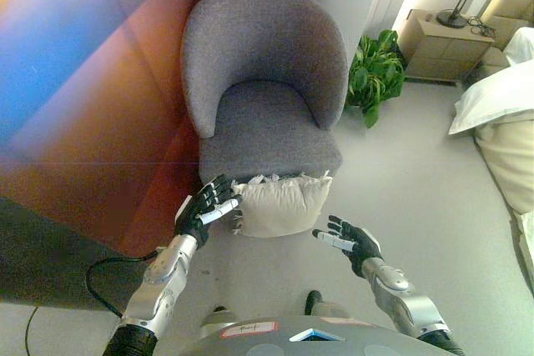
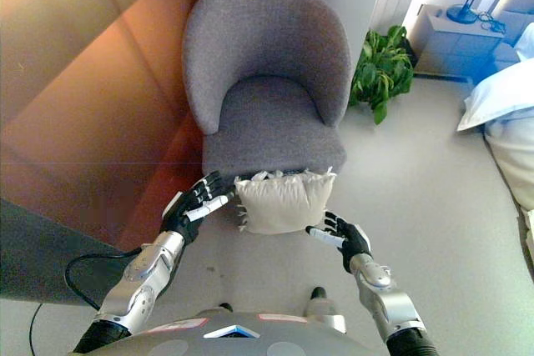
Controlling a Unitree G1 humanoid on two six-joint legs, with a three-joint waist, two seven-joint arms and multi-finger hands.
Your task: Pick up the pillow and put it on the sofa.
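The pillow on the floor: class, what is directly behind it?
Behind the pillow stands the grey armchair; the pillow leans against the front of its seat. The chair's lower front and whatever it stands on are hidden by the pillow.

The pillow (image 1: 282,203) is plain cream with a white fringe along its edges, and the sofa (image 1: 265,81) is an even mid-grey fabric with no pattern. Both the left hand (image 1: 204,208) and the right hand (image 1: 350,242) are black with white tips on some fingers, against a pale grey floor (image 1: 417,172). The plant (image 1: 375,72) is deep green, the nightstand (image 1: 438,46) is light tan, the lamp (image 1: 461,2) on it is black, and the bedding (image 1: 501,93) is white.
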